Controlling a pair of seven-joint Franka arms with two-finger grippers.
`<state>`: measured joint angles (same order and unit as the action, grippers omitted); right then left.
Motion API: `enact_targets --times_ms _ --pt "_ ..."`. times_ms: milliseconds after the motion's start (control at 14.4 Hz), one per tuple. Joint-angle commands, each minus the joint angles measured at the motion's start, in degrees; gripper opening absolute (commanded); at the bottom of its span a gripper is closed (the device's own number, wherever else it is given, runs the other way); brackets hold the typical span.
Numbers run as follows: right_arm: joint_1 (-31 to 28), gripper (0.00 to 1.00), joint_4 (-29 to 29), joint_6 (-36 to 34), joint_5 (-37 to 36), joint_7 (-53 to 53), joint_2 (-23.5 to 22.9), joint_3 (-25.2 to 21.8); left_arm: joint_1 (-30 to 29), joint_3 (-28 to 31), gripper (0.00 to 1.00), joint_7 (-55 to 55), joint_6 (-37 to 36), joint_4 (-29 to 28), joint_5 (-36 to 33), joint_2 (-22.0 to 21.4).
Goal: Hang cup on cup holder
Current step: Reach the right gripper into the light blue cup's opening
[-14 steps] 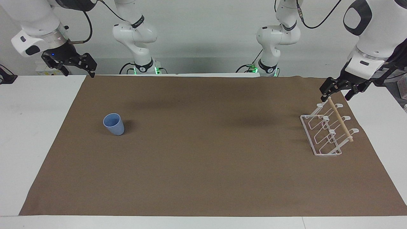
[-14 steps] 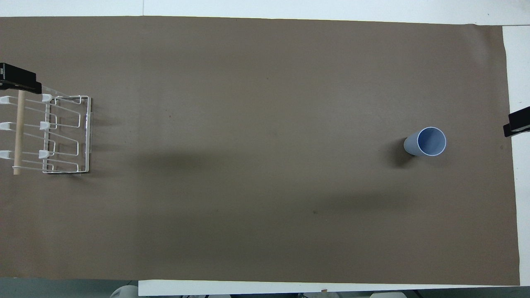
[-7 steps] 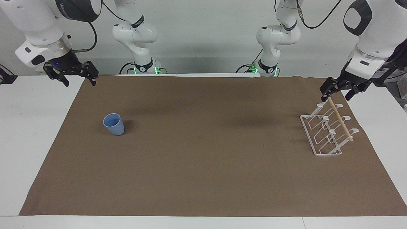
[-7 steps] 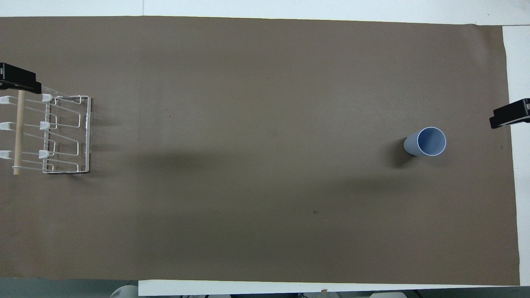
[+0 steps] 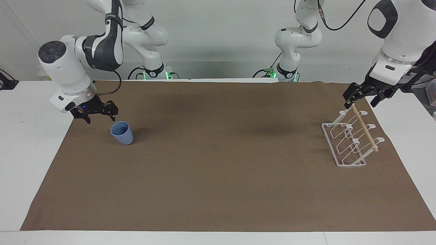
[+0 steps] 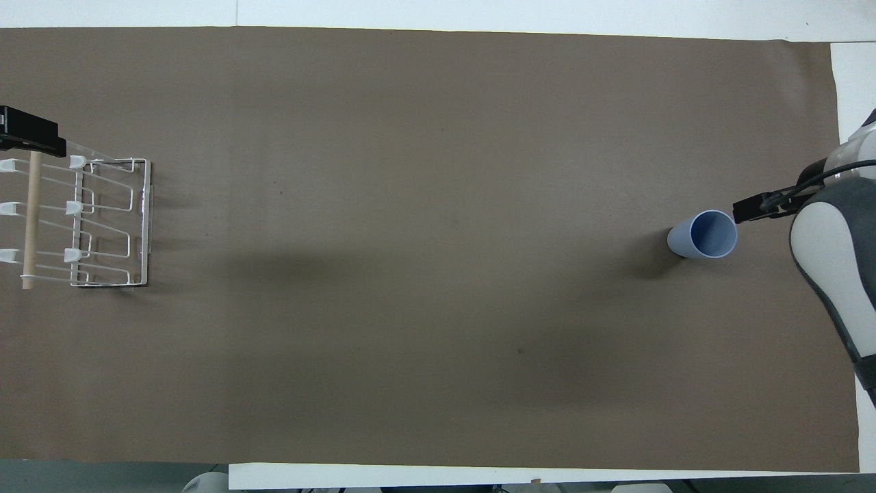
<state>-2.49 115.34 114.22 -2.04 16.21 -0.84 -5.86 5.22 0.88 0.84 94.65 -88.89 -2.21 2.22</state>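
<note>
1. Facing view: the cup [image 5: 122, 132], a light-blue handleless tumbler, stands upright with its mouth up on the brown mat [image 5: 218, 177] covering the white desk [image 5: 27, 143], toward the right arm's end
2. Facing view: the right gripper [image 5: 101, 118] is still well above the mat and the cup, apart from it, fingers spread and empty
3. Facing view: the cup holder [image 5: 351, 141], a white wire rack with slanted looped prongs and a light wooden dowel [image 5: 364, 128] across its top, stands on the mat toward the left arm's end, well apart from the cup; its prongs carry nothing
4. Facing view: the left gripper [image 5: 361, 99] waits over the end of the dowel nearer to the robots, fingers parted and holding nothing; whether a fingertip touches the dowel cannot be told
5. Overhead view: the cup [image 6: 705, 235] shows its open round mouth; a dark tip of the right gripper [image 6: 753, 208] lies right at the rim, on the side toward the right arm's end of the desk
6. Overhead view: the cup holder [image 6: 109, 222] sits at the edge of the picture, its rectangular base on the mat, with the left gripper [image 6: 27, 130] seen as a dark block at the dowel's end
</note>
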Motion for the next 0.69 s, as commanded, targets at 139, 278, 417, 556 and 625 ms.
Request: enact_targets --times_ms 139,278,417,556,625 --pt "-0.23 0.94 5.06 6.61 4.15 4.70 0.05 -1.26 0.32 0.18 1.00 -0.13 -0.78 -0.76 -1.22 -0.99" --pt "-0.32 0.91 6.64 9.17 4.23 7.07 -0.91 -1.35 0.32 0.17 1.00 -0.04 -0.78 -0.76 -1.13 -0.99" --pt "-0.32 0.85 7.09 11.02 4.23 7.96 -1.79 -1.52 0.32 0.17 1.00 0.22 -0.78 -0.85 -1.13 -0.99" --pt "-0.32 0.79 7.53 11.38 4.32 8.13 -1.97 -1.52 0.32 0.17 1.00 0.39 -0.78 -0.85 -1.13 -0.99" --pt "-0.32 0.78 7.88 11.55 4.50 8.13 -2.23 -1.61 0.32 0.17 1.00 0.48 -0.70 -0.94 -1.13 -1.07"
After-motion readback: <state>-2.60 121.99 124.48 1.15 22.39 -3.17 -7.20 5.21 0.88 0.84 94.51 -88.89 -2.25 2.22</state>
